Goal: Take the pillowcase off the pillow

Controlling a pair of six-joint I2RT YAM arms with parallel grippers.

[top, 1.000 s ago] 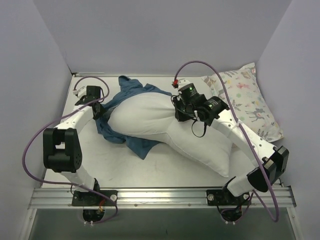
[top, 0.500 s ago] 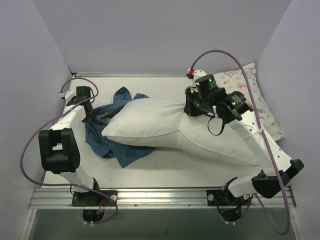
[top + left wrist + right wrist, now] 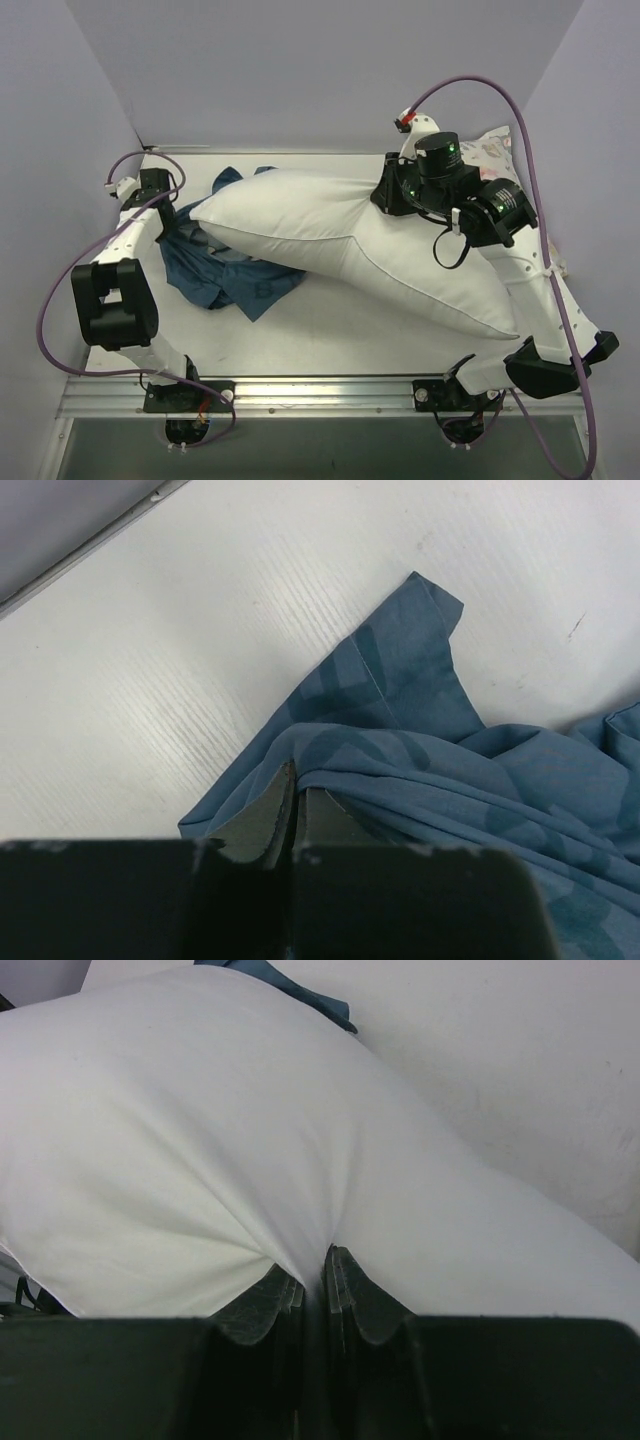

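From above, two robot arms work on a white bench (image 3: 330, 345) walled in pale purple. There is one pillowcase (image 3: 232, 280), dark teal-blue, heaped in folds at the left side of the bench. One large plain white pillow (image 3: 330, 235) lies slantwise from the far left toward the near right corner, its left end resting on the heap and its white cloth bare along all that shows. A second, smaller printed pillow (image 3: 492, 148) peeks out at the far right corner, mostly hidden behind the right arm (image 3: 520, 270). The left arm (image 3: 128, 235) bends at a bulky black elbow near the left edge and stretches to the far left corner, where the left fingers (image 3: 178, 222) dip into the teal fabric. The right arm runs up the right edge from a low elbow, its wrist turned leftward, and the right fingers (image 3: 385, 200) meet the pillow's far side. In the left wrist view, the two left fingers (image 3: 262, 815) are pressed together, pinching a fold of the pillowcase (image 3: 420, 770), which spreads rightward over the bare bench (image 3: 200, 630). In the right wrist view, the two right fingers (image 3: 262, 1305) are squeezed tight on a tuck of the pillow (image 3: 200, 1140), with creases fanning out from the pinch. A small strip of the pillowcase (image 3: 300, 990) shows beyond the pillow's far end.
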